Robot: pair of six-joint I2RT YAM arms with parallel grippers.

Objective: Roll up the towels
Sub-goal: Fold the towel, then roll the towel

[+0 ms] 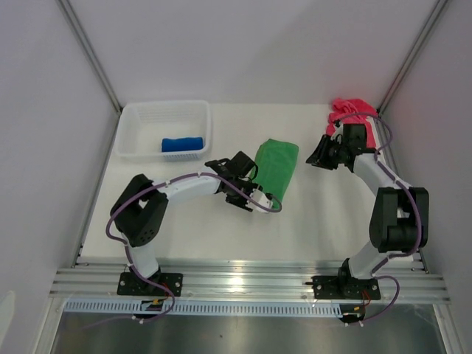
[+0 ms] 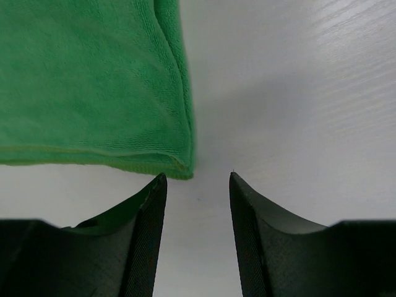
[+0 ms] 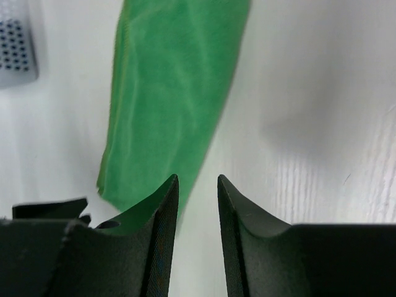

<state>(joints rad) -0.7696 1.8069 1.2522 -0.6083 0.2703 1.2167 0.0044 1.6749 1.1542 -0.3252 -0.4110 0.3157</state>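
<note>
The green towel (image 1: 277, 168) was laid folded flat in the middle of the worktop (image 1: 324, 221), between the two arms. This position was judged to have been chosen so that both arms could reach it. It had not yet been rolled.

The left fingers (image 2: 145, 216) were held spread, low over the worktop and just beside a corner of the towel. Nothing was pinched between them, and bare surface was seen in the gap. That stance was judged to suit a grasp of the corner or hem, from which a roll could be started.

The right fingers (image 3: 158, 229) were parted by a narrower gap, with nothing gripped. They were pointed across the worktop at the green towel from its right side, and were seen apart from it in the overhead view. They were probably placed there so that the opposite edge could be steadied or taken.

The blue towel (image 1: 181, 143) was seen as a tight roll inside the white basket (image 1: 144, 125) at the back left, which suggested that finished rolls were meant to be stowed there. The pink towel (image 1: 349, 110) was seen bunched in the back right corner, behind the right arm and away from the working area. It was judged to be awaiting its turn. One towel of three was thus taken as done.
</note>
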